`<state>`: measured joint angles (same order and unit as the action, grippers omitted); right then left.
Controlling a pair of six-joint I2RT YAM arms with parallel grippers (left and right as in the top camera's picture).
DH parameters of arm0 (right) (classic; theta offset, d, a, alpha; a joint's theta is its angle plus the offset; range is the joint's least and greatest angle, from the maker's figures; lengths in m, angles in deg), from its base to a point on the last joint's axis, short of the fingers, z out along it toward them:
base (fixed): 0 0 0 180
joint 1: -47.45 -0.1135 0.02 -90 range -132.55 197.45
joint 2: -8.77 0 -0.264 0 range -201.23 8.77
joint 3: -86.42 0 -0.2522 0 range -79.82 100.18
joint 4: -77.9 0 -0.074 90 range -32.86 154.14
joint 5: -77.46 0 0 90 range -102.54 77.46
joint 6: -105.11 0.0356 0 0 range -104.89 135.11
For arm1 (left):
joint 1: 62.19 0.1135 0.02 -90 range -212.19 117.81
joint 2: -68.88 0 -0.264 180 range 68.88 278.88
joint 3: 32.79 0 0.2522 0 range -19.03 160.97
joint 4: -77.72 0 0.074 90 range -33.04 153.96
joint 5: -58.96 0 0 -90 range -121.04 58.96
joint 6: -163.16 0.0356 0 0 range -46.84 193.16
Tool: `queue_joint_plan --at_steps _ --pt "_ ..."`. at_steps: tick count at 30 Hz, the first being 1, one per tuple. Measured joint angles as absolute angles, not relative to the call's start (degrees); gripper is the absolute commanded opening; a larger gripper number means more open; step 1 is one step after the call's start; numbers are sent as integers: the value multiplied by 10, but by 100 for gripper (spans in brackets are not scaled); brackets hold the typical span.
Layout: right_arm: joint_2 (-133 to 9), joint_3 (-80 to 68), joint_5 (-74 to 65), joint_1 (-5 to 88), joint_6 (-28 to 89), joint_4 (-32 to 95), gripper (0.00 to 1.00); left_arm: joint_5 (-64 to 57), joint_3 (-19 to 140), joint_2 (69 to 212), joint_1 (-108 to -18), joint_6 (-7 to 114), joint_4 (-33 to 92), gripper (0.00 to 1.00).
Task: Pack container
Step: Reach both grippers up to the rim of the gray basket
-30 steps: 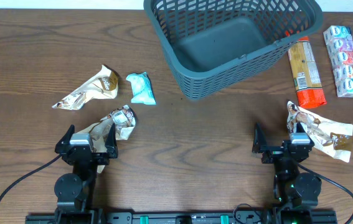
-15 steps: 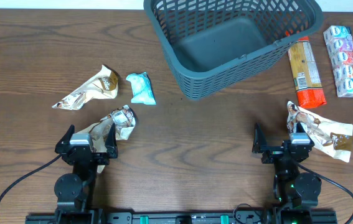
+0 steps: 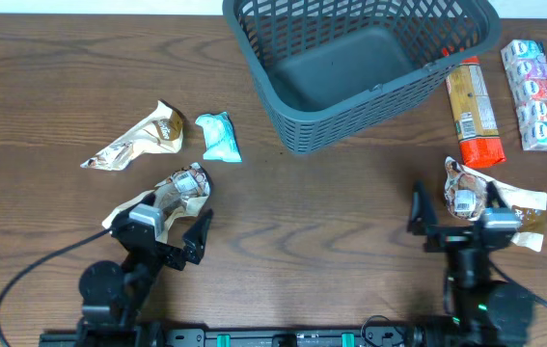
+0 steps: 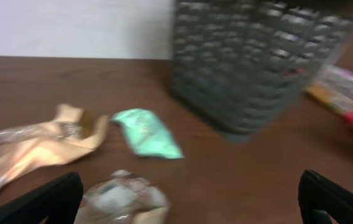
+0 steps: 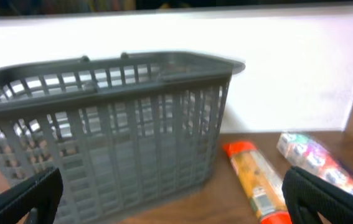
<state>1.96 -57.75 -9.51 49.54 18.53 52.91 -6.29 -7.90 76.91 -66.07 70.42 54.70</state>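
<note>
While they hang over the wood table [image 3: 302, 212], I see left gripper [image 4: 188, 199] and right gripper [image 5: 173, 193] spread wide, empty — white wall [image 5: 288, 74] behind.

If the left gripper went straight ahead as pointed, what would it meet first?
I can't tell. A crumpled silver foil wrapper lies just ahead between the left gripper's open fingers, but the gripper's height over it is unclear, so it might meet the wrapper or pass above it.

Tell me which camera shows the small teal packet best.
The overhead view: the teal packet lies whole and sharp, left of the container. The left wrist view shows it nearer but blurred. The right wrist view faces the container and shows no recognisable packet.
</note>
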Motion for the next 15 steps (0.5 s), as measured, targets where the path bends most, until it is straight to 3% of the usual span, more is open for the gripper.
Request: queue_joint_plan --at_steps 10,15 --pt "-374 -48 -17 498 129 182 99 3 282 1092 -792 766 444 99" --pt "-542 164 92 498 92 -19 99 150 353 1233 -861 768 425 99"
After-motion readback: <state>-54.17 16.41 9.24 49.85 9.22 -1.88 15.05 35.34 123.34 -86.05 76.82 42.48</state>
